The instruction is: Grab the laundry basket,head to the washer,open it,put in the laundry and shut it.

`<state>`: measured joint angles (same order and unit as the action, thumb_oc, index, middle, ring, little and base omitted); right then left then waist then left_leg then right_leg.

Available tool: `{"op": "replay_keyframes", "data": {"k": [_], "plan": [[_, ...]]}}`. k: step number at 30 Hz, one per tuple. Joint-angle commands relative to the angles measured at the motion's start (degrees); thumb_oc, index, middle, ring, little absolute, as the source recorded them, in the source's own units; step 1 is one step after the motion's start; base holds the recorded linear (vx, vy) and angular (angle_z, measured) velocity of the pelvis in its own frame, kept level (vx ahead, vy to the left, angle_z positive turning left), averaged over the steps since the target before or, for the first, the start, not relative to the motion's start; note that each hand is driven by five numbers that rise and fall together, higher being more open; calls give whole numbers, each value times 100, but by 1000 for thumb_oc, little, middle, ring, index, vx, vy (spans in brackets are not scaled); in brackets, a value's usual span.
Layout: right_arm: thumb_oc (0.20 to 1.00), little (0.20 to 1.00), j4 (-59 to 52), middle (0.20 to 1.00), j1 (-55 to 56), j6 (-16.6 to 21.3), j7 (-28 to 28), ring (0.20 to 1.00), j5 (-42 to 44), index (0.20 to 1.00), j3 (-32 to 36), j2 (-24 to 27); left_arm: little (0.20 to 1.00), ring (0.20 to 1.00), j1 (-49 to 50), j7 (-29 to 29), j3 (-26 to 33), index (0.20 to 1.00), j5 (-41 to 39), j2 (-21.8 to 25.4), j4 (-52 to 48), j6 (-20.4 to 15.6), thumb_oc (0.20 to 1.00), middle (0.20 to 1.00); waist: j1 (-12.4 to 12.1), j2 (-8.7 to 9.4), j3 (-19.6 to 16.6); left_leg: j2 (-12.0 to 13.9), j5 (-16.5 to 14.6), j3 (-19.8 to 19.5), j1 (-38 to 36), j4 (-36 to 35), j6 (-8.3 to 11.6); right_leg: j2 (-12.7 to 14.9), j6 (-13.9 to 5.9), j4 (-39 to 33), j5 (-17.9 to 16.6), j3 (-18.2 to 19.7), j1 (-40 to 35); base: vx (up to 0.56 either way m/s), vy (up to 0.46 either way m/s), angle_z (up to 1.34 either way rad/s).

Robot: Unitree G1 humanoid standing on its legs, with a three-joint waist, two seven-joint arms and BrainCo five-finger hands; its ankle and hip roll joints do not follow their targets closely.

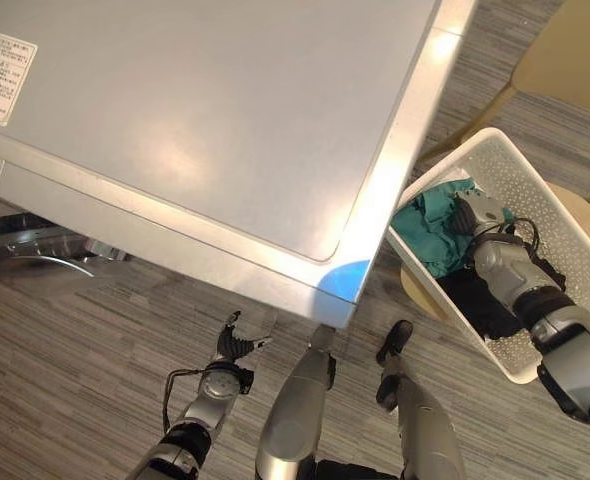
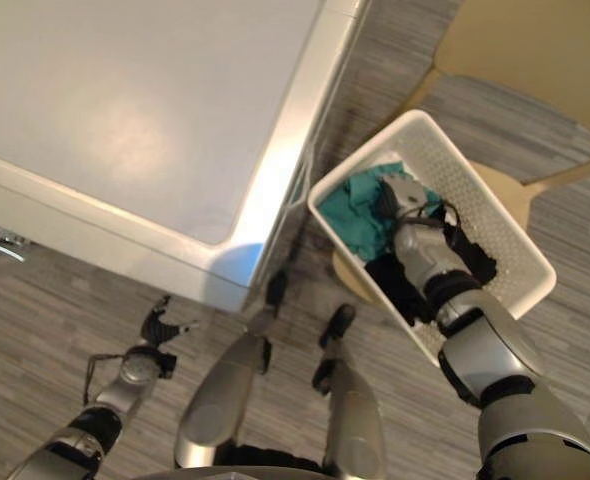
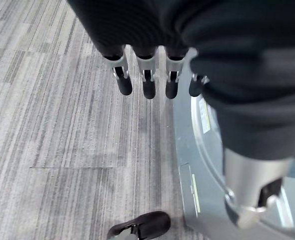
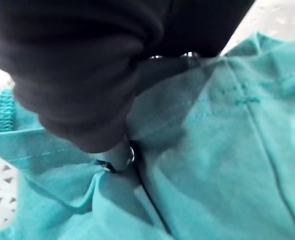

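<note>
The white laundry basket stands to the right of the silver washer, and holds a teal cloth and a black cloth. My right hand reaches down into the basket and presses into the teal cloth, which bunches up around it and hides its fingertips. My left hand hangs low in front of the washer's near corner, holding nothing, its fingers straight. At the lower left, the washer's round door stands open.
The basket rests on a beige chair. The chair's back stands behind it at the upper right. Grey striped carpet covers the floor in front of the washer.
</note>
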<state>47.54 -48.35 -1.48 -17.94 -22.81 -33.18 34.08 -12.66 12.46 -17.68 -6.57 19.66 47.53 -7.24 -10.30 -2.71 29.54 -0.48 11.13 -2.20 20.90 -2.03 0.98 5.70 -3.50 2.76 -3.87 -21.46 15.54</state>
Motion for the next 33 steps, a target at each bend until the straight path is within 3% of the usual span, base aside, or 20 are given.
{"op": "replay_keyframes", "data": {"k": [1,7,16,19,20,21,22,24,26,29,30,31,32,33], "plan": [[200,200,-580,200,334,238,-259,200,522,200,162,211,1000,1000,225,68,22,1000,-132,-70,5,-25,1000,1000,138,214,-389,19,-485,232,-37,202,267,298,-430,161,262,465,204,0,0,0],[200,200,-2859,200,2068,704,-172,200,1337,200,1632,-127,1000,1000,651,-63,368,1000,-2,-115,-373,107,1000,1000,425,385,-768,53,-843,387,-640,320,138,324,-480,42,267,599,-367,46,19,-13],[200,200,-4679,200,3762,1047,851,200,2127,200,2320,-437,1000,1000,1540,-235,922,1000,262,153,-1030,229,1000,1000,607,642,-1310,44,-1155,738,-1464,349,-80,269,-617,-9,190,921,-843,11,64,-32],[200,200,-5086,200,4193,1161,1160,200,2490,200,2501,-647,1000,1000,1597,-269,1020,1000,243,238,-1271,193,1000,1000,661,610,-1286,95,-1021,712,-1560,215,-118,243,-674,544,322,1052,-736,-185,-9,-31],[200,200,-5294,200,4376,1282,1226,200,2783,200,2597,-845,1000,1000,1494,-202,1070,1000,203,288,-1398,171,1000,1000,700,529,-1258,160,-829,616,-1447,194,-135,76,-651,1315,682,1297,-718,-240,-54,5],[200,200,-5418,200,4465,1287,1262,200,2850,200,2672,-914,1000,1000,1477,-186,1086,1000,185,291,-1471,162,1000,1000,703,504,-1305,170,-756,575,-1383,189,-129,7,-574,1540,837,1369,-782,-244,-54,27],[200,200,-5422,200,4467,1285,1263,200,2850,200,2675,-914,1000,1000,1476,-186,1085,1000,185,291,-1473,163,1000,1000,701,499,-1319,178,-744,574,-1362,187,-128,-1,-571,1527,818,1368,-767,-189,-140,71],[200,200,-5645,200,4725,1400,1264,200,2932,200,2807,-1070,1000,1000,1550,-162,1112,1000,148,320,-1774,118,1000,1000,589,507,-1523,129,-540,335,-1082,237,-94,-293,-484,2213,1017,1772,-1079,-209,-246,68],[200,200,-5716,200,4664,1415,1283,200,2958,200,2733,-1086,1000,1000,1621,-121,1099,1000,150,335,-2103,37,1000,1000,413,553,-1636,144,-333,179,-759,244,84,-489,-231,1387,1562,1914,-1596,-238,-285,56],[200,200,-5664,200,4331,1504,1239,200,3098,200,2563,-959,1000,1000,1686,-99,1075,1000,36,277,-2535,-75,1000,1000,227,396,-1598,276,113,85,-411,130,408,-761,2,557,1611,1963,-1746,-340,-263,49],[200,200,-5685,200,4218,1506,1250,200,3228,200,2554,-832,1000,1000,1679,-156,1029,1000,20,238,-2842,-128,1000,1000,240,294,-1479,312,160,169,-288,6,548,-781,30,354,1484,1753,-1697,-327,-197,45],[200,200,-5685,200,4218,1506,1250,200,3228,200,2554,-831,1000,1000,1679,-156,1029,1000,20,237,-2842,-128,1000,1000,242,291,-1482,314,160,166,-282,7,549,-784,30,351,1481,1752,-1694,-465,-150,85],[200,200,-5706,200,4161,1495,1285,200,3264,200,2526,-708,1000,1000,1637,-272,976,1000,31,263,-3240,-230,1000,1000,321,296,-1439,356,-111,563,-311,147,431,-660,-7,223,1336,1524,-1585,-345,-82,94],[200,200,-5758,200,4155,1501,1360,200,3320,200,2462,-670,1000,1000,1650,-326,941,1000,77,310,-3477,-298,1000,1000,349,334,-1424,347,-227,662,-369,356,358,-573,-23,149,1244,1390,-1556,-437,-111,118]]}}
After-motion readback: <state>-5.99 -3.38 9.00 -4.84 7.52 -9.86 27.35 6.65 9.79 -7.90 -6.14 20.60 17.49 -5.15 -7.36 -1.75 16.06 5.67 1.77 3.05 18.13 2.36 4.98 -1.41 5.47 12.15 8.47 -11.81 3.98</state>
